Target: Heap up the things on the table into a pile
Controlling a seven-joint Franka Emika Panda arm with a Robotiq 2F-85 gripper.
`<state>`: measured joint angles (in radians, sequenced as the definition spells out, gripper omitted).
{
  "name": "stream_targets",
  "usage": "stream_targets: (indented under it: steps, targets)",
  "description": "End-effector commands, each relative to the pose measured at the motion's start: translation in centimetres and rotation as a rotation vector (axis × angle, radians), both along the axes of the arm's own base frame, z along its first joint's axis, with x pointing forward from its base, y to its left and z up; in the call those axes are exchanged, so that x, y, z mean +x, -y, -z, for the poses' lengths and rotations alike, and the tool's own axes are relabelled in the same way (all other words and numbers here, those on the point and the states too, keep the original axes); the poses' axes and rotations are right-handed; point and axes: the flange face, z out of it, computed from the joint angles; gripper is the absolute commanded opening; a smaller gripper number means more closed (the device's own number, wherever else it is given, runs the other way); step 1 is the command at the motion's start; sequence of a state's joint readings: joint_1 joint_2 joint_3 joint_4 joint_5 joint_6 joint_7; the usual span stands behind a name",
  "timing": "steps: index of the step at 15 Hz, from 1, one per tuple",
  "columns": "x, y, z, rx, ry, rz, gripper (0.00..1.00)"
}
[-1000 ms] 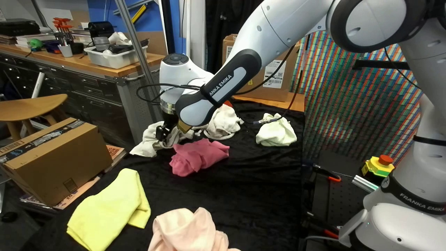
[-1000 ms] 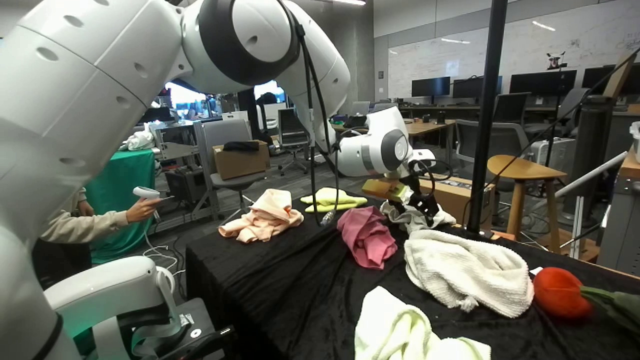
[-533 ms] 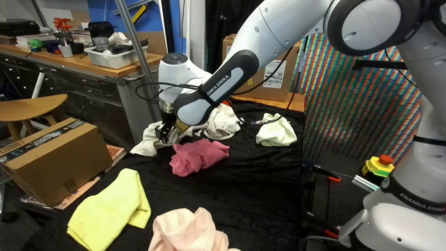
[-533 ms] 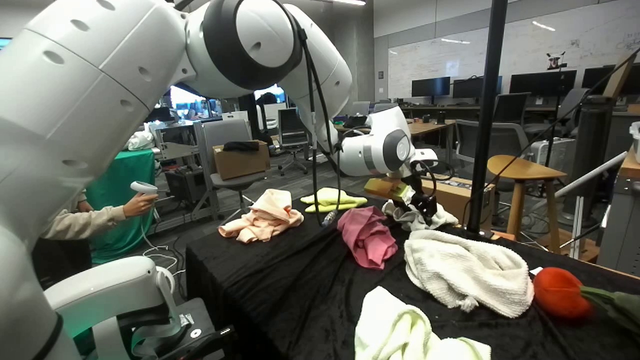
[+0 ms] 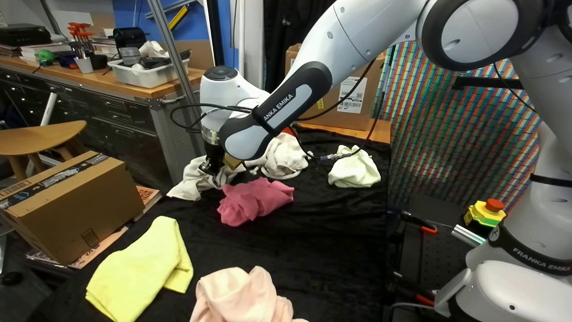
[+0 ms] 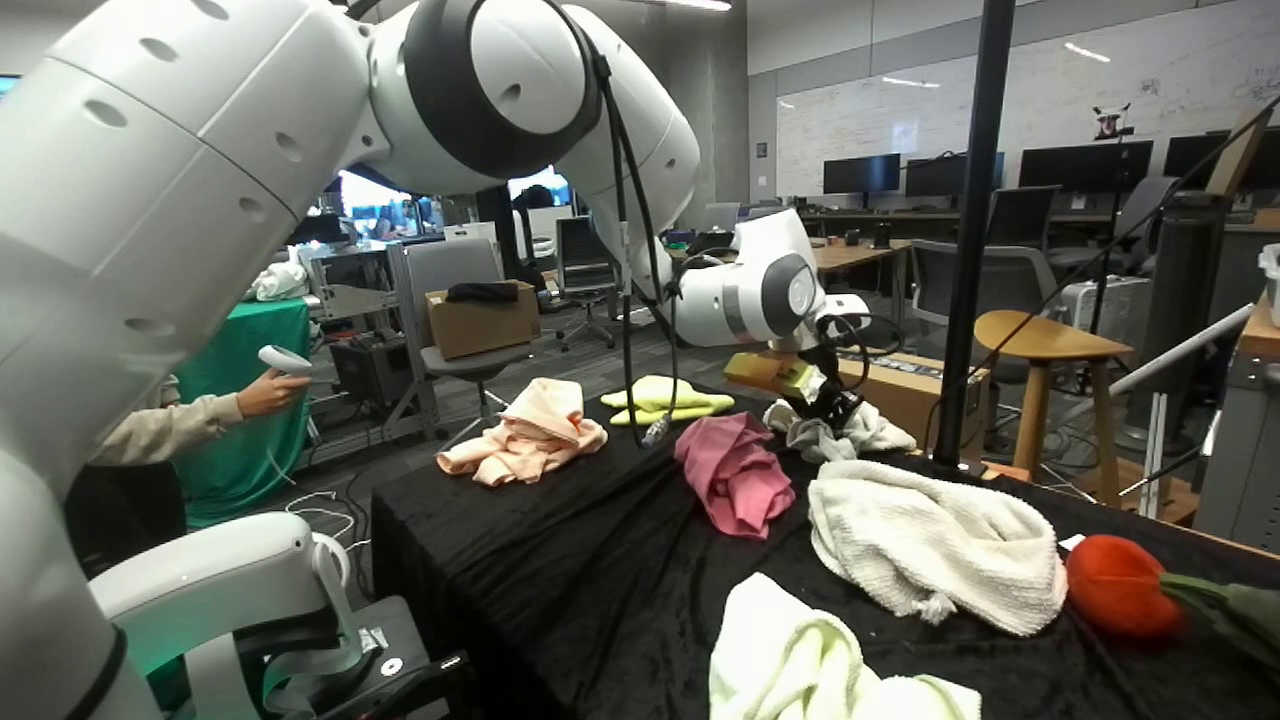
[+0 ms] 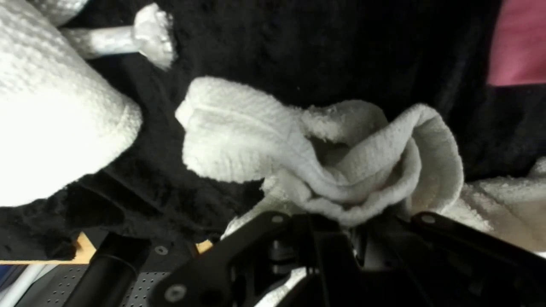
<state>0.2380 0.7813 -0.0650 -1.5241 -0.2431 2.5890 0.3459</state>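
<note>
The gripper point(image 7: 356, 228) is clamped on the grey-white cloth point(image 7: 367, 164). The textured white cloth point(image 6: 935, 540) lies right of it in both exterior views; heaping likely requires a rightward transfer.

At bottom centre my gripper point(image 7: 356, 232) pinches a grey-white cloth point(image 7: 294, 147), its looping folds bunched across the middle of the frame over the black table point(image 7: 273, 38). A white cloth point(image 7: 51, 115) fills the left edge, a small white object point(image 7: 151, 36) sits just beside it at upper left, and a pink cloth point(image 7: 522, 49) shows at upper right.
</note>
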Motion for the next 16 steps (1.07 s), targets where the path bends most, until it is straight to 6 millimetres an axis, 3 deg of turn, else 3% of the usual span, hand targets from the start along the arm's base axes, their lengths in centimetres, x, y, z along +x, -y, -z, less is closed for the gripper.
stream_targets:
  steps: [1,5,10,16]
  targets:
    - [-0.3,-0.6,-1.0,0.012,-0.067,-0.044,0.07]
    - [-1.4,-0.6,-3.7,0.003,-0.107,-0.075,0.07]
    - [-3.7,1.7,-10.0,-0.03,-0.043,-0.047,0.07]
    - [-10.0,6.9,-15.9,-0.073,0.011,0.023,0.07]
